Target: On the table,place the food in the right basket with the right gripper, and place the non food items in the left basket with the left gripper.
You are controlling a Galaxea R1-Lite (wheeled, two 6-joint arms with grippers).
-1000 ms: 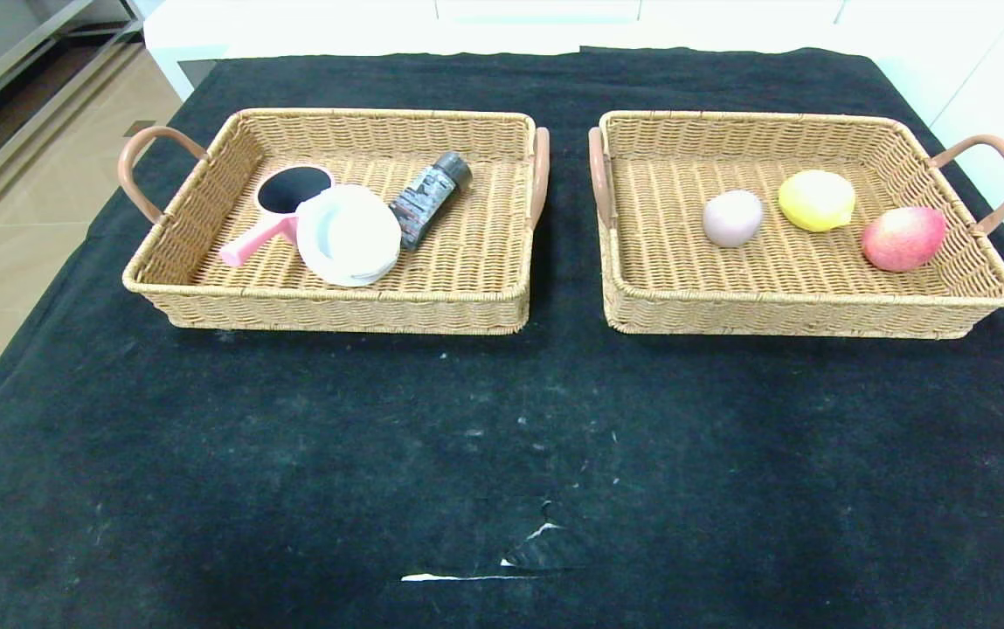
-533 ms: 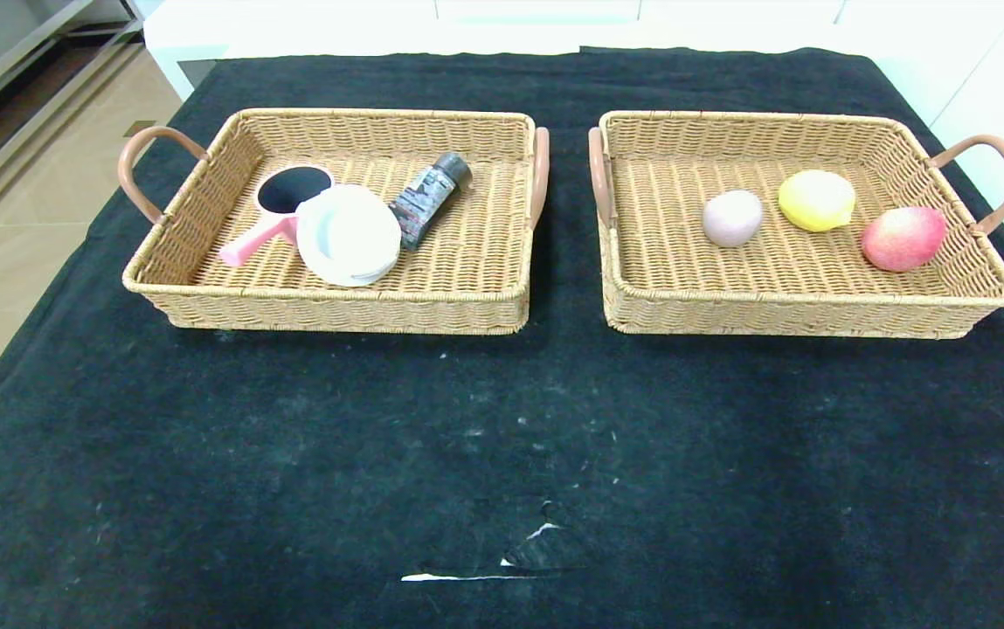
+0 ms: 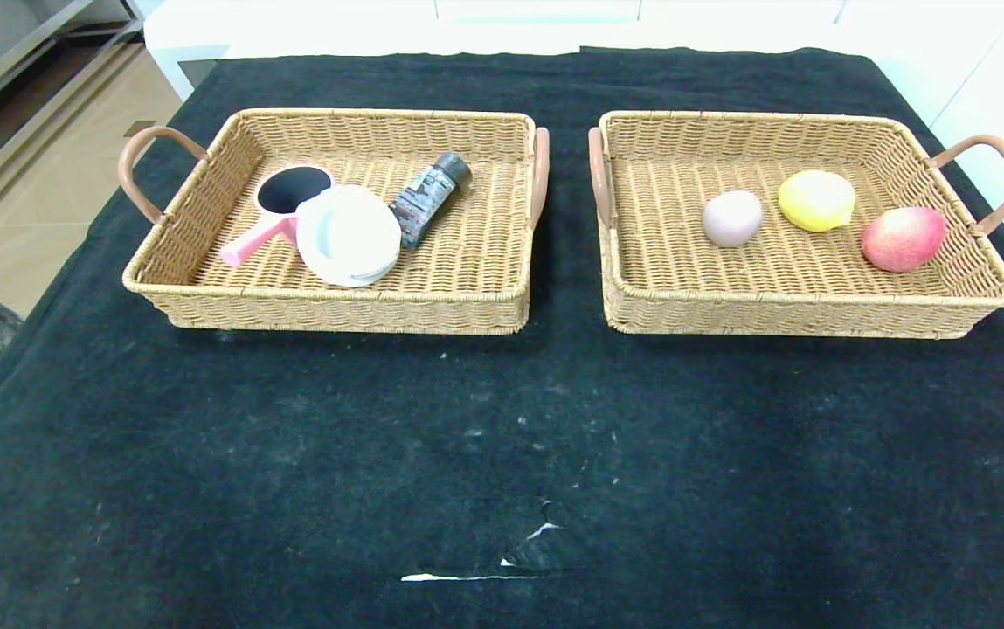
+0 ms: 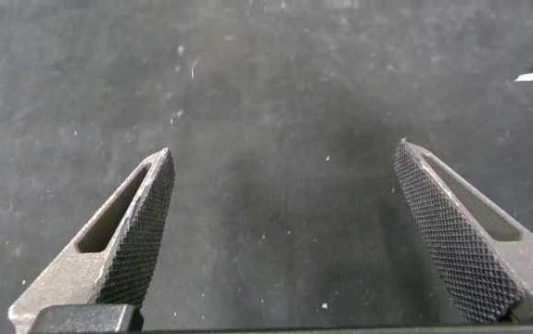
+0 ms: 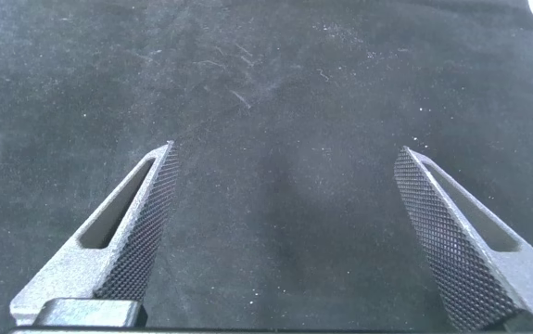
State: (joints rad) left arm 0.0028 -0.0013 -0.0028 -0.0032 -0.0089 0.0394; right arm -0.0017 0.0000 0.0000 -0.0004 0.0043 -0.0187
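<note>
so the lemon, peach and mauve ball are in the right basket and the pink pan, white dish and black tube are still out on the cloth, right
Not quite. The head view shows the pink pan, white dish and black tube already inside the left basket, not on the cloth. The lemon, peach and mauve ball are indeed in the right basket.

No readable text anywhere; pale print on black squeeze tube (image 3: 428,199) too small to read.
</note>
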